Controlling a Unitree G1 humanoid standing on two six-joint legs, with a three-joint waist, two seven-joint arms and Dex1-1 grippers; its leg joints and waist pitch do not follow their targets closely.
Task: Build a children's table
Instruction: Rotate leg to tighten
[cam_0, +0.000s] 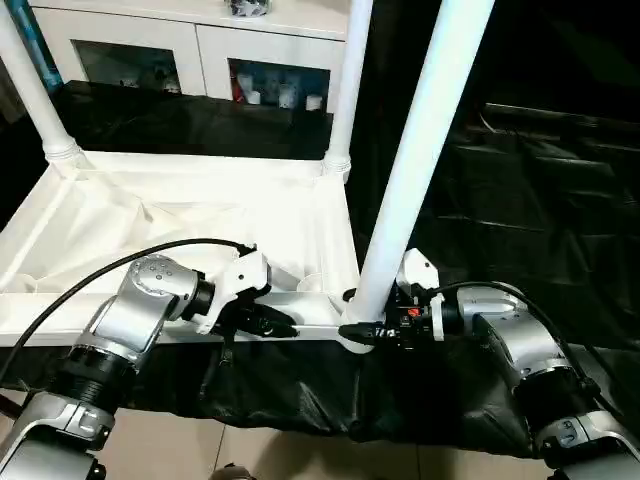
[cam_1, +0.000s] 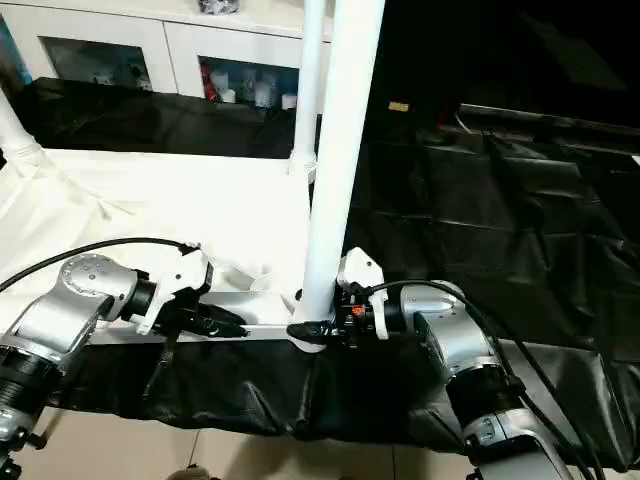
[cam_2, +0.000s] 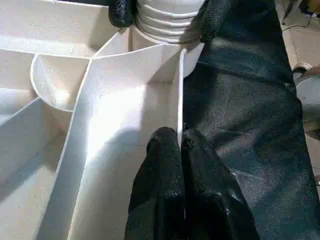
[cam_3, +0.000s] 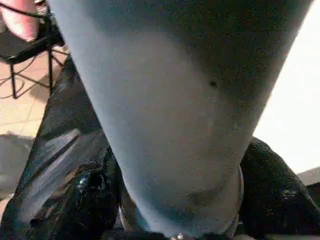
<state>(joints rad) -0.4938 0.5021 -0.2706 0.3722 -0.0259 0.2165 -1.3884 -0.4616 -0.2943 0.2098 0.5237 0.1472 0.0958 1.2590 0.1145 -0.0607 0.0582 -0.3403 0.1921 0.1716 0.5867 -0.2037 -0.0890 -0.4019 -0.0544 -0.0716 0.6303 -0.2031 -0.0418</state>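
Upside-down white plastic tabletop (cam_0: 190, 215), ribbed underside up, lies on black sheeting (cam_0: 520, 230) in front of the white glass-door cabinet (cam_0: 200, 50); everything below is placed relative to its near-right corner socket (cam_0: 352, 338). Two white tube legs already stand in the far sockets: far-left leg (cam_0: 30, 85), far-right leg (cam_0: 350, 80). Third white round tube leg (cam_0: 425, 140) stands in the near-right socket, leaning a bit away from the top. Right gripper (cam_0: 372, 330) straddles that leg at its threaded base, black fingers (cam_3: 90, 200) on both sides, grasping the tube just above the socket. Left gripper (cam_2: 181, 145) is clenched on the thin near rim wall of the top, just left of the socket, acting as the anchor. Step, as I read it: seat the leg. Keep the left pinch firm so the top can't slide on the sheeting, bring the tube square to the socket before pressing or twisting, and grip low. Risk: a tilted leg cross-threads or jams.
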